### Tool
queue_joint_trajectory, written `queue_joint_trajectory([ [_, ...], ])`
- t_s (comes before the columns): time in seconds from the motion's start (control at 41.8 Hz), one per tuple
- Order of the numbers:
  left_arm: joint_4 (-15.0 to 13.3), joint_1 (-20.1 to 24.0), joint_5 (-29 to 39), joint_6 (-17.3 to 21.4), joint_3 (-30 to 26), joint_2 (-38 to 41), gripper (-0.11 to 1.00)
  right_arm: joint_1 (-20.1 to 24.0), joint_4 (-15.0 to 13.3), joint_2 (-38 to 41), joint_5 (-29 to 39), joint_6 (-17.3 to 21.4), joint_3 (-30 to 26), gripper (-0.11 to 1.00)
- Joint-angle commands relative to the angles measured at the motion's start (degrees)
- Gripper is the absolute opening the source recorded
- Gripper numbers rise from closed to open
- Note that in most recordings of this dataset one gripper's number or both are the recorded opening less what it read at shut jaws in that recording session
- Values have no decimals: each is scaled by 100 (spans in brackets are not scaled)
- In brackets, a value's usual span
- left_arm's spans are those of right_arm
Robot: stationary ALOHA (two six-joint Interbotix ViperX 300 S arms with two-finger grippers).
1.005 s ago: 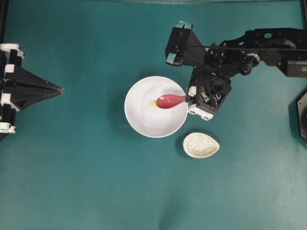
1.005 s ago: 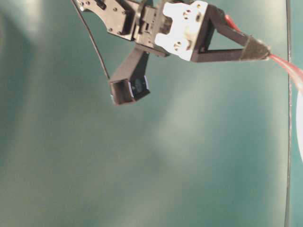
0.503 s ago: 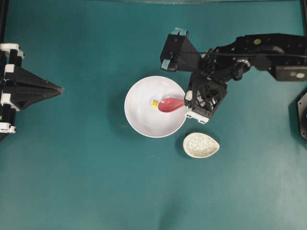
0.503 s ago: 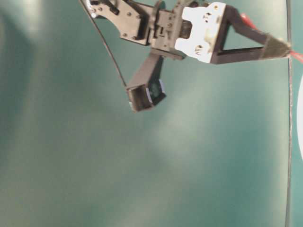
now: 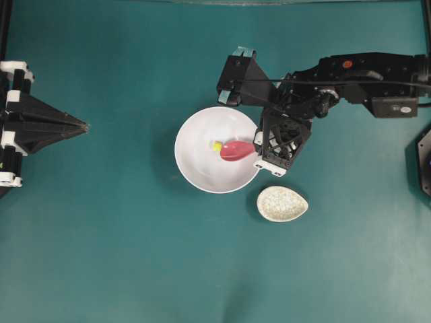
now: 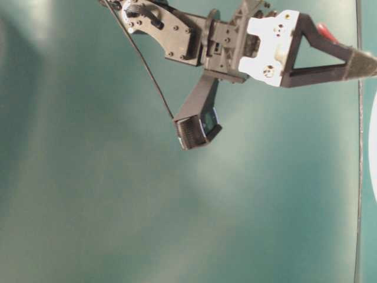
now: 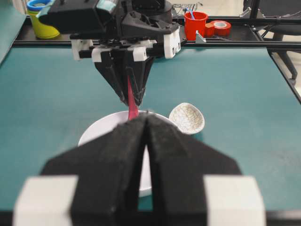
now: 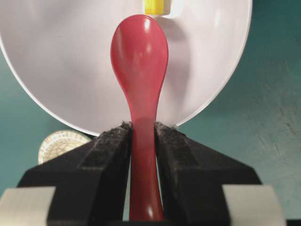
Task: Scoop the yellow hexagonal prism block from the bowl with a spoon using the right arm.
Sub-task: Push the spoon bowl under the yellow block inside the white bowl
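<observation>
Gripping the spoon (image 8: 139,66) by its short handle, the right end effector (image 8: 141,134) has its jaws closed snugly on the pink-red stem, so the scoop juts out ahead like an extension of the arm. That hold keeps the black fingers outside the bowl (image 5: 195,168) while only the scoop reaches over the white rim, near the middle of the overhead frame. The yellow hexagonal prism block (image 5: 217,145) lies inside the bowl, just at the tip of the scoop and seemingly touching it; in the wrist view it sits at the top edge, straight ahead of the spoon, which suits a forward push under it. The block does not yet look loaded. The left end effector (image 5: 82,126) rests closed and empty at the left edge, well apart.
</observation>
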Motion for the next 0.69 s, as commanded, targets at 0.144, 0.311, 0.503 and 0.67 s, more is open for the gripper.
queue_joint_trajectory([
  [0.144,18,9,-35,0,-70,44,0,18,-18,9,-88,0,-123,24],
  [0.311,9,9,-35,0,-70,44,0,18,-18,70,-255,-9,-114,24],
  [0.503,18,9,-35,0,-70,44,0,18,-26,176,-492,-26,-114,24],
  [0.67,9,9,-35,0,-70,44,0,18,-35,202,-800,-44,-123,24],
])
